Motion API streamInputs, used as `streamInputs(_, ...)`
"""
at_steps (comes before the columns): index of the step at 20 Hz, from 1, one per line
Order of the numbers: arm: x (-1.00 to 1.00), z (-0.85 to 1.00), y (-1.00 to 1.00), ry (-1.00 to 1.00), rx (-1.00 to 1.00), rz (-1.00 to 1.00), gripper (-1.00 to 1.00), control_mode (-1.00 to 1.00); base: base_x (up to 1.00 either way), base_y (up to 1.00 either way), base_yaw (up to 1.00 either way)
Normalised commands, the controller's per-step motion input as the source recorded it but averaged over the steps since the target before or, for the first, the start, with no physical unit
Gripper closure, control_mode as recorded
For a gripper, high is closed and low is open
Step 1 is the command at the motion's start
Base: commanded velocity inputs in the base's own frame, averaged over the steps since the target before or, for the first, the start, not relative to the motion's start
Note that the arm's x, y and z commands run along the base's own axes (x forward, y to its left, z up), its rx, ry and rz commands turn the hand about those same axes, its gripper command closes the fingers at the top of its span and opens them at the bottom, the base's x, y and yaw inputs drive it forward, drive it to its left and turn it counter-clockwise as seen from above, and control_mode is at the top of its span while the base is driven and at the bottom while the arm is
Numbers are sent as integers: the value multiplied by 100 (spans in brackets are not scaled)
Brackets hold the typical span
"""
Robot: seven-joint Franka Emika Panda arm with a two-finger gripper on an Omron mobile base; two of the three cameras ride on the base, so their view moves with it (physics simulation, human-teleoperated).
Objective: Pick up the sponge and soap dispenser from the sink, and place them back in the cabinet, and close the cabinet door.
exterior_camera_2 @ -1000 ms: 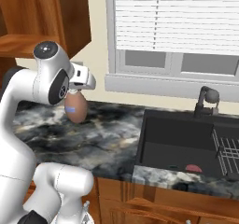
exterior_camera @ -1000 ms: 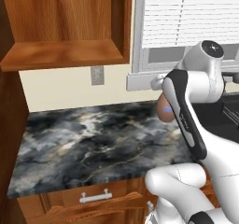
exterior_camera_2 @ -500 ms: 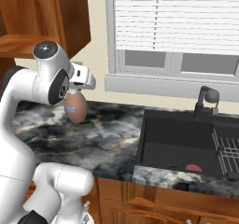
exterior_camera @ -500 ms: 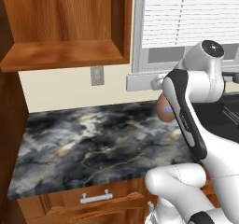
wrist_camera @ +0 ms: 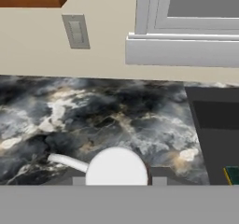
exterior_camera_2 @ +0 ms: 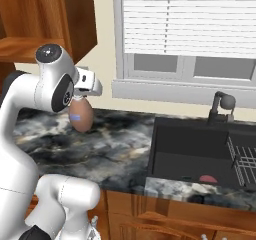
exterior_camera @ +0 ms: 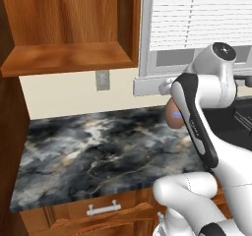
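Observation:
My gripper (exterior_camera_2: 81,100) is shut on the soap dispenser (exterior_camera_2: 81,117), an orange-brown bottle with a pale blue label, hanging in the air above the marble counter (exterior_camera_2: 115,149). From the left base view the soap dispenser (exterior_camera: 173,115) shows just left of my forearm. In the hand view its white pump top (wrist_camera: 116,168) sits between my fingertips (wrist_camera: 158,173). The green and yellow sponge (exterior_camera_2: 206,178) lies on the floor of the black sink (exterior_camera_2: 192,144), to the right of my gripper. The cabinet (exterior_camera: 69,58) stands open up and to the left, its wooden shelf bare.
A dark faucet (exterior_camera_2: 220,105) stands behind the sink and a wire rack (exterior_camera_2: 243,157) sits in its right part. A wall outlet (exterior_camera: 102,80) is below the cabinet. A window with white blinds (exterior_camera_2: 187,19) is above the sink. Drawer fronts (exterior_camera: 103,209) run under the counter.

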Motion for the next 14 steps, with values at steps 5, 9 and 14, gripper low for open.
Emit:
streamInputs(5, 0, 0, 0, 0, 0, 0, 100, -100, 15, 21, 0)
streamInputs(9, 0, 0, 0, 0, 0, 0, 100, -100, 0, 0, 0)
streamInputs(14, 0, 2, 19, -1, 0, 0, 100, -100, 0, 0, 0)
